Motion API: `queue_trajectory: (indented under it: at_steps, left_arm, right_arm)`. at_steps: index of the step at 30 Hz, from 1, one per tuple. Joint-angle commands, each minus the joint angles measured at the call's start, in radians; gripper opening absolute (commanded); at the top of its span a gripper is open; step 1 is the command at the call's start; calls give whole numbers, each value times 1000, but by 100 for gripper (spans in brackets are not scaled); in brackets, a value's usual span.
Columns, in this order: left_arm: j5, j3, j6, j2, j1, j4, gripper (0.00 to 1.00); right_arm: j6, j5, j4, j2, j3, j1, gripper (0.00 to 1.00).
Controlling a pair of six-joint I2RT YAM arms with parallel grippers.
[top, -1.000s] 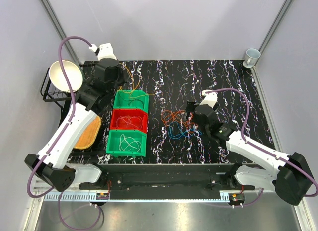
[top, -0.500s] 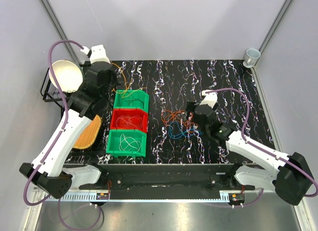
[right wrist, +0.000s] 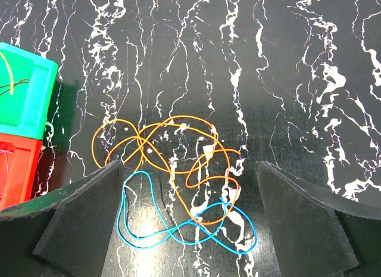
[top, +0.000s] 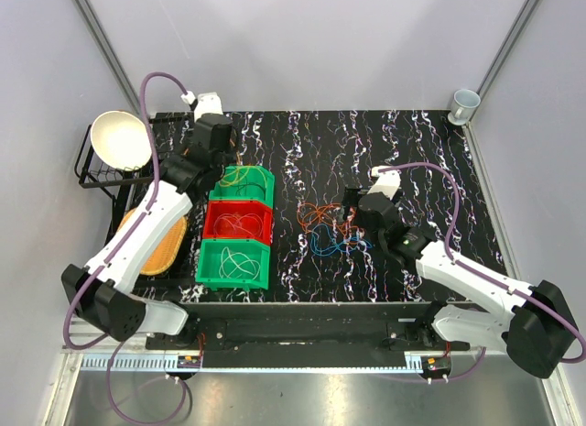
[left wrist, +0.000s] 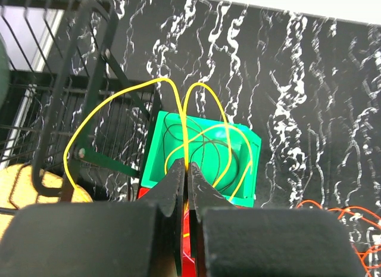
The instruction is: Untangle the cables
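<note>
My left gripper (left wrist: 186, 164) is shut on a yellow cable (left wrist: 140, 90) just above the far green bin (left wrist: 155, 147). The cable's loops arch up from the fingertips and fall into that bin (top: 267, 181), where a dark wire also lies. An orange cable (right wrist: 178, 119) and a blue cable (right wrist: 138, 242) lie tangled together on the black marbled table (right wrist: 309, 62). My right gripper (right wrist: 189, 170) hangs open just above this tangle (top: 322, 226), with a finger on either side and nothing between them.
A red bin (top: 210, 221) and a near green bin (top: 201, 262) sit in a row with the far one, each holding thin wires. A wire rack (top: 90, 177) with a white bowl (top: 119, 139) and a woven tray (top: 165, 247) stand at the left. A cup (top: 465, 103) is at the back right.
The left arm came down a little above the far green bin, carrying the yellow cable with it. The right arm and the tangle have not moved.
</note>
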Motion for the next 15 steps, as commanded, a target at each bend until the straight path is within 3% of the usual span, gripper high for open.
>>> queue_trajectory:
  at_steps: [1,15]
  left_arm:
    - [4,-19,-15,27,12,57,0]
    - [56,-20,-48,214,55,123,0]
  right_arm:
    - [4,11,34,0,22,-7,98]
    - [4,9,34,3,22,-7,98]
